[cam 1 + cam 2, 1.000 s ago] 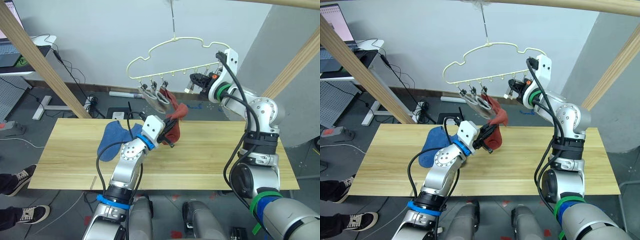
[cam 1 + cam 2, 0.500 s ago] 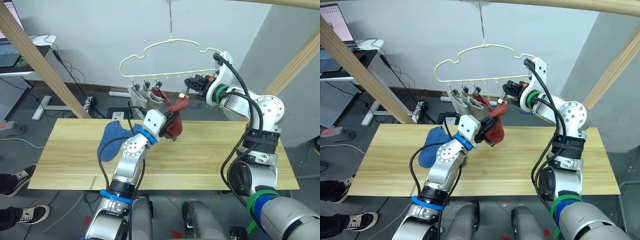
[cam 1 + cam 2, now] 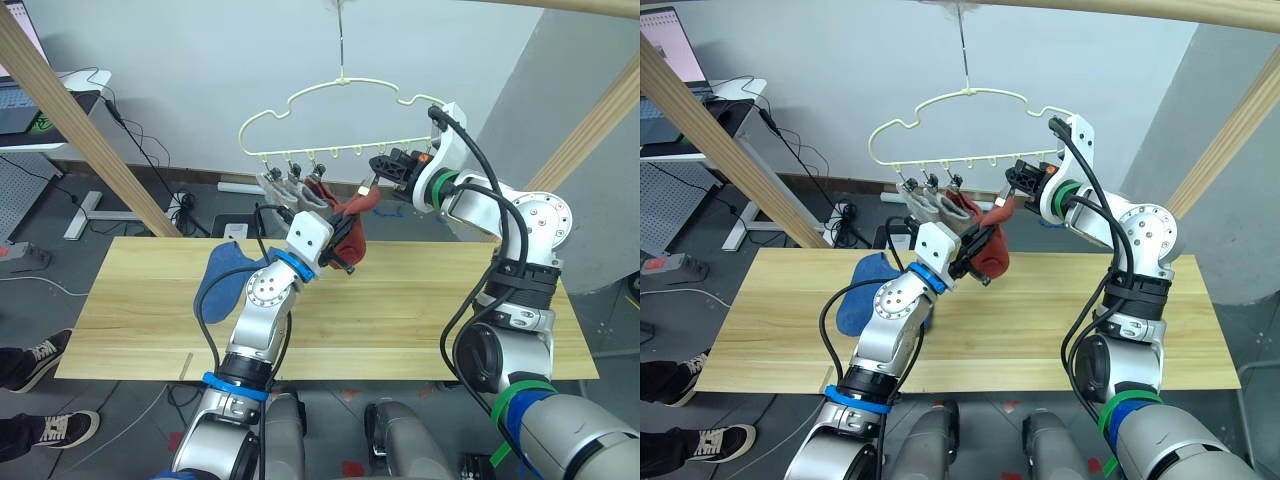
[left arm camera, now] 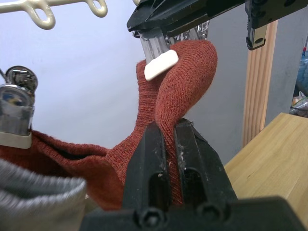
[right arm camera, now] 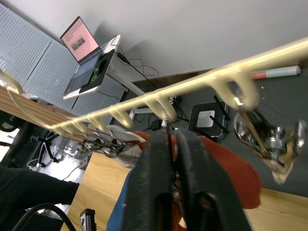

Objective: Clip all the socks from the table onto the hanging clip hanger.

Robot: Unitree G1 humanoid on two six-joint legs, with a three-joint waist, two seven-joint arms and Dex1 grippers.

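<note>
The left pincer (image 4: 168, 139) is clamping a rust-red sock (image 4: 185, 77), its two black fingers pressed together on a fold of the knit, held up above the table (image 3: 420, 320) just under the clip hanger (image 3: 330, 100). The right pincer (image 5: 171, 144) is closing on a grey metal clip (image 3: 372, 183) of the hanger's row; its fingers are sitting almost together on the clip's handles, and the clip's white-padded tip (image 4: 161, 65) is touching the sock's upper fold.

The sock is running long-ways on a slant, from the left pincer up and toward the robot's right to that clip, with its top curled over in a rounded hump. It is a ribbed, soft knit in a brick red. The sock's other end is hanging from a neighbouring clip, with a light grey sock (image 4: 38, 197) next along; the grey pair (image 3: 285, 190) is dangling from the clips at the robot's left end of the row.

The hanger is hanging by its hook from a thin cord, its row of clips lying across the view, well above the table. A blue sock (image 3: 222, 275) is lying crumpled near the table's far edge on the robot's left. Slanted wooden rails (image 3: 90, 130) are standing on both sides.
</note>
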